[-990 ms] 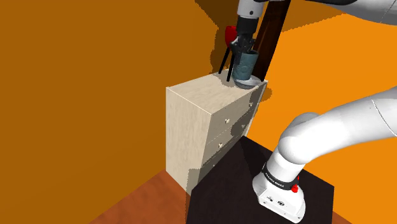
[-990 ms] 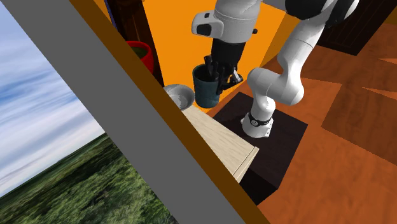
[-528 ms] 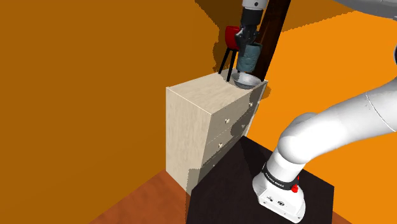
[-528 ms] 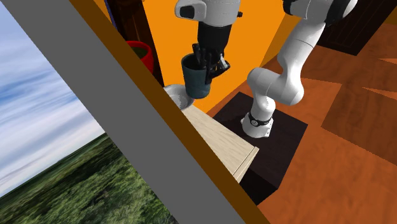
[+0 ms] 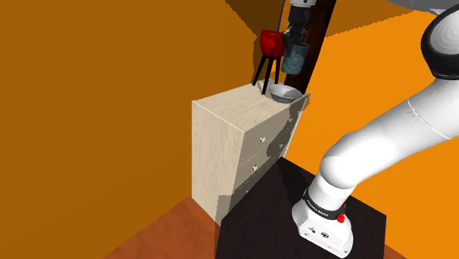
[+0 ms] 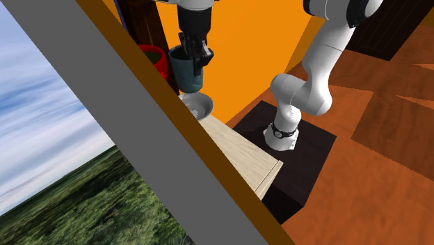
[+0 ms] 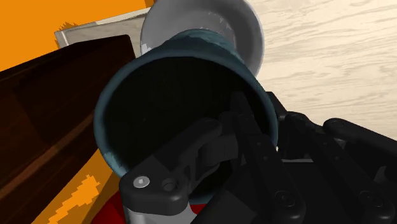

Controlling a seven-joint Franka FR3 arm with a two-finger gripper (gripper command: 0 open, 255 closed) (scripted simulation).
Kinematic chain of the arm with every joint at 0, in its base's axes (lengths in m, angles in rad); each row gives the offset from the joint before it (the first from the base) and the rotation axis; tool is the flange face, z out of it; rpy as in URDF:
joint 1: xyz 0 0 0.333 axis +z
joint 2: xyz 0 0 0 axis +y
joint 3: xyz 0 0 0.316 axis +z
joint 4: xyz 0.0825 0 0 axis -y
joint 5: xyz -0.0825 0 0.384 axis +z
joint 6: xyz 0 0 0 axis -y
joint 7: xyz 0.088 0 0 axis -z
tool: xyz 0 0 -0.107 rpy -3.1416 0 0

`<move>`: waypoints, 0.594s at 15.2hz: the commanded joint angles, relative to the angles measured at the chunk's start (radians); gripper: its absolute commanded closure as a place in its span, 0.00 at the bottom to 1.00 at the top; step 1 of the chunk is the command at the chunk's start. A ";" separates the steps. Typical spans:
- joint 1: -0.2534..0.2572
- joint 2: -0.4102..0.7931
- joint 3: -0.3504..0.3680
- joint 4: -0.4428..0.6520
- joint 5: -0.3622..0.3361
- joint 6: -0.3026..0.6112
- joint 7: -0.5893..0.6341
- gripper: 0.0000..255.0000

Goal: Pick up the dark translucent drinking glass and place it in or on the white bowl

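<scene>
**Q:** As the entry runs left to right in the shoulder view, what comes first?

**A:** Pale wood-grain dresser (image 5: 235,140), drawers facing five o'clock. At its far top corner stands a red pot (image 5: 271,43) on black legs (image 5: 262,73). Then the bowl (image 5: 283,93), pale grey-white, on the dresser top at its far edge.

**Q:** And the glass?

**A:** Dark teal glass (image 5: 296,57), in the air at about one o'clock from the bowl, with a gap between the two. The red pot sits at ten o'clock from it. The gripper (image 5: 296,37) comes down on it from twelve.

**Q:** Hand state?

**A:** Clamped on the glass (image 7: 184,95). In the wrist view one of the fingers (image 7: 191,153) lies inside the cup and the other outside, with the wall pinched between them at the gripper (image 7: 267,137). The bowl (image 7: 242,25) shows just past the glass's far rim, and the dresser (image 7: 331,57) top beside it.

**Q:** Second exterior view, same order?

**A:** Red pot (image 6: 156,61), then the glass (image 6: 186,73), mouth up, under the gripper (image 6: 193,52). The bowl (image 6: 197,106) is at five o'clock from the glass, close below it. The dresser (image 6: 243,153) top runs on toward four, then the white arm (image 6: 327,56) on its dark stand (image 6: 306,156).
</scene>
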 commanded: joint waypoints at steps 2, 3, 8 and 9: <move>-0.004 0.013 -0.016 -0.012 -0.003 0.028 -0.016 1.00; -0.004 0.008 -0.017 -0.030 -0.004 0.041 -0.014 1.00; -0.008 -0.014 -0.019 -0.117 -0.011 0.106 -0.003 1.00; -0.008 -0.018 -0.020 -0.134 -0.012 0.119 -0.001 1.00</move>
